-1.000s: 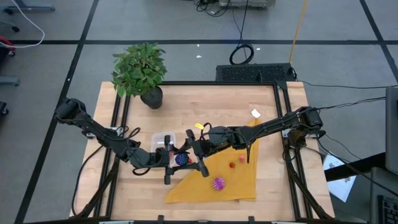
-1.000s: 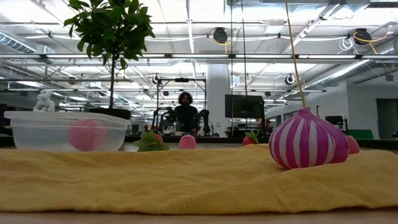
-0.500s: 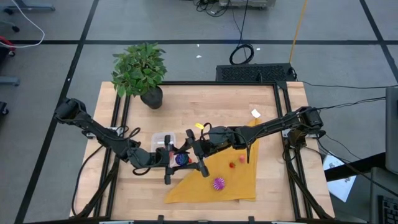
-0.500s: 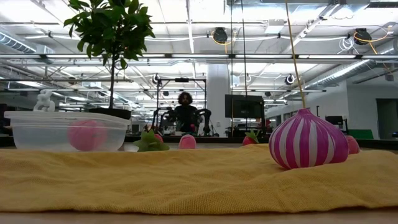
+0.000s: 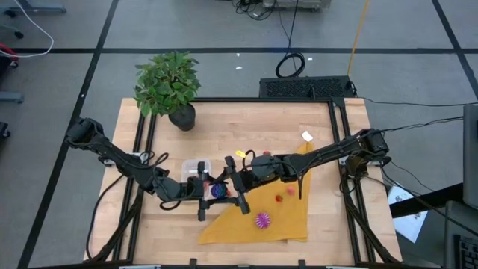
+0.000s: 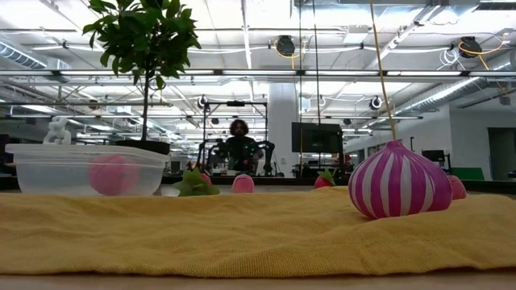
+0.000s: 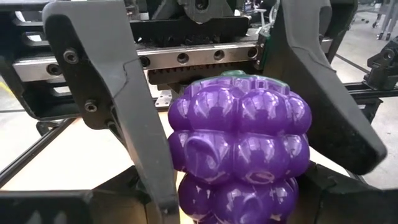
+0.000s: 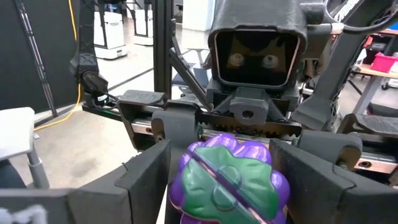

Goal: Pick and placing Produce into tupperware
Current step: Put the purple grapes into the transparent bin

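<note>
A purple toy grape bunch (image 5: 217, 191) with a green leaf cap (image 8: 227, 177) hangs between my two grippers, above the table just right of the clear tupperware (image 5: 194, 166). My left gripper (image 5: 210, 193) comes at it from the left and my right gripper (image 5: 226, 188) from the right; both are shut on it. The tupperware (image 6: 85, 169) stands on the table with a pink piece (image 6: 113, 175) inside. A magenta striped ball (image 5: 262, 220) and two small red pieces (image 5: 278, 198) lie on the yellow cloth (image 5: 276, 224). The low view shows neither gripper. My left gripper pinches the grape bunch's lower sides (image 7: 186, 199) between its two fingers (image 7: 93, 208), coming level from the table's left. The bunch is lifted clear of the table. My right gripper pinches the leaf-capped end's sides (image 8: 181, 180) between its two fingers (image 8: 146, 177), coming level from the table's right, opposite my left gripper. The leaf cap faces this gripper. The bunch is clear of the table and cloth.
A potted plant (image 5: 168, 82) stands at the far left corner. A small white tag (image 5: 307, 136) lies far right on the wood. Bare wood lies between the plant and the cloth. A person (image 6: 239, 145) sits in the room beyond the table.
My right gripper's wrist has rolled slightly while staying on the grape bunch. The bunch hangs where it was.
</note>
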Robot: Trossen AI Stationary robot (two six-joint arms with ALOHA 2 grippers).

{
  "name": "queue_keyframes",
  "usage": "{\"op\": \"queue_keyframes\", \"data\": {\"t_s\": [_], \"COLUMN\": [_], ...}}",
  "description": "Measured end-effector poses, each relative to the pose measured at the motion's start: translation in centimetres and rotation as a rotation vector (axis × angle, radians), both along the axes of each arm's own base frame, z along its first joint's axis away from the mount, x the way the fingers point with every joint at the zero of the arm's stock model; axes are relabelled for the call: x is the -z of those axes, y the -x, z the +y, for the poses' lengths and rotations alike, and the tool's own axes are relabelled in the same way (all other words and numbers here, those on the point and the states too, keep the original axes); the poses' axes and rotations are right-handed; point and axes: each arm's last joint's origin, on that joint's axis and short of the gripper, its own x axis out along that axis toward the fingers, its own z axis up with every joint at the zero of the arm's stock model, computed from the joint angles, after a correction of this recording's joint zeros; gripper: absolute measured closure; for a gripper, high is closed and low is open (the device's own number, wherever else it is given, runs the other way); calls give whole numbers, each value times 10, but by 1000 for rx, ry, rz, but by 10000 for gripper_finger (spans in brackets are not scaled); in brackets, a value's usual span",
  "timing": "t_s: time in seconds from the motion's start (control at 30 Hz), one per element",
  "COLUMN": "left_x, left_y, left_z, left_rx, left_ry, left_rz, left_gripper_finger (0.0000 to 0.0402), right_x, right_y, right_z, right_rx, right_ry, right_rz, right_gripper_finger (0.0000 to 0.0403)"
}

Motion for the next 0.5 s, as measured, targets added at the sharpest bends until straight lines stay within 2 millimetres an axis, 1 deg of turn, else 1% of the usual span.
{"op": "queue_keyframes", "data": {"t_s": [0.1, 0.3, 0.5], "left_x": [0, 0, 0], "left_y": [0, 0, 0], "left_z": [0, 0, 0], "left_rx": [-1, -1, -1], "left_ry": [0, 0, 0], "left_rz": [0, -1, -1], "left_gripper_finger": [176, 176, 176], "right_x": [-2, -2, -4], "right_y": [1, 1, 2], "right_z": [1, 2, 2], "right_rx": [28, 28, 24], "right_ry": [19, 24, 42], "right_rz": [-9, -13, -24], "right_gripper_finger": [129, 102, 94]}}
